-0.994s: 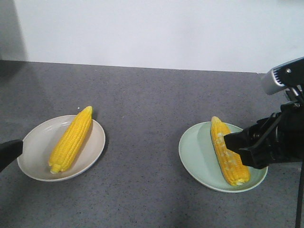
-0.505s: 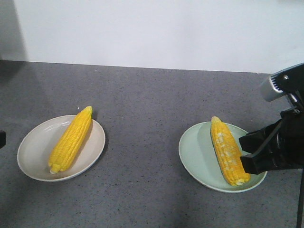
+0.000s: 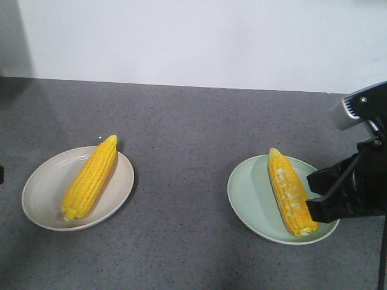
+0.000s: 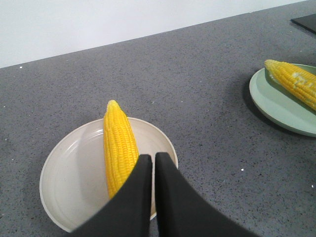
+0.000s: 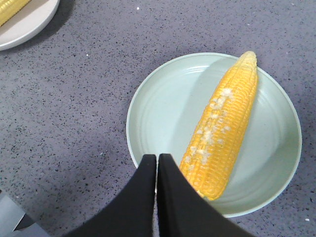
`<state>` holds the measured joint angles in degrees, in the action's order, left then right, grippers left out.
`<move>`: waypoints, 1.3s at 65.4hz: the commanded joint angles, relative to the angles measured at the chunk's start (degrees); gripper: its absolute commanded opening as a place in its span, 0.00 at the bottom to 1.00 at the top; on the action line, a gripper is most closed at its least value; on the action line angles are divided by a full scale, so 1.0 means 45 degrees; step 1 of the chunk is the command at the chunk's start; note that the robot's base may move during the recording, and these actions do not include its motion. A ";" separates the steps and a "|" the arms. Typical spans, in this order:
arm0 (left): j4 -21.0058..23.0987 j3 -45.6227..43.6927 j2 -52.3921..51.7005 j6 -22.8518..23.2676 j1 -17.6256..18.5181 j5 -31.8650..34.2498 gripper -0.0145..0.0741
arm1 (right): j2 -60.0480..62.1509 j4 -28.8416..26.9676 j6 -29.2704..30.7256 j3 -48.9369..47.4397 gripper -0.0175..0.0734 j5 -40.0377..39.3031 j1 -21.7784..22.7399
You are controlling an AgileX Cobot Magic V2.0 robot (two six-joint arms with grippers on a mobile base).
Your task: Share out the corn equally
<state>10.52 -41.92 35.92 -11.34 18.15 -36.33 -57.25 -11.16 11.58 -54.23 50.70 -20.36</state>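
One yellow corn cob (image 3: 90, 177) lies on a beige plate (image 3: 46, 187) at the left; it also shows as corn (image 4: 120, 146) on the plate (image 4: 69, 182) in the left wrist view. A second corn cob (image 3: 291, 191) with pale whitish patches lies on a pale green plate (image 3: 251, 199) at the right, seen too as corn (image 5: 222, 128) on the plate (image 5: 163, 108). My right gripper (image 3: 312, 193) hovers at that plate's right edge, shut and empty (image 5: 157, 157). My left gripper (image 4: 153, 156) is shut and empty off to the left of the beige plate.
A dark grey speckled tabletop (image 3: 181, 139) runs to a white wall at the back. The green plate (image 4: 281, 101) shows at the right of the left wrist view. The beige plate's edge (image 5: 24, 24) shows top left in the right wrist view.
The right gripper has drawn back to the right, off the corn on the green plate. The left arm's dark tip has almost left the front view's left edge. Both cobs stayed put.
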 commanded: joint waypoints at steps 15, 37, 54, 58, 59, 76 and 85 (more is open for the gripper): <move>0.0211 -0.0295 -0.0029 0.0012 0.0045 0.0852 0.15 | 0.0173 -0.0048 0.0044 -0.0362 0.18 -0.0619 -0.0006; -0.0794 0.0201 -0.0510 0.0452 0.0014 0.1499 0.15 | 0.0173 -0.0048 0.0044 -0.0362 0.18 -0.0653 -0.0006; -0.1892 0.3334 -0.2965 0.1568 -0.0806 0.5152 0.15 | 0.0173 -0.0048 0.0044 -0.0362 0.18 -0.0664 -0.0006; -0.1879 0.4119 -0.3599 0.1649 -0.1257 0.5550 0.15 | 0.0173 -0.0048 0.0044 -0.0362 0.18 -0.0664 -0.0006; -0.1879 0.4285 -0.3758 0.1702 -0.1379 0.5666 0.15 | 0.0173 -0.0048 0.0044 -0.0362 0.18 -0.0664 -0.0006; -0.1879 0.6910 -0.6442 0.2520 -0.2894 0.6508 0.15 | 0.0173 -0.0048 0.0044 -0.0362 0.18 -0.0664 -0.0006; -0.1881 0.8060 -0.7521 0.3086 -0.3051 0.6945 0.15 | 0.0173 -0.0048 0.0044 -0.0362 0.18 -0.0664 -0.0006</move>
<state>2.00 -6.90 3.74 0.33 4.76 -11.13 -57.25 -11.16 11.58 -54.23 50.70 -20.36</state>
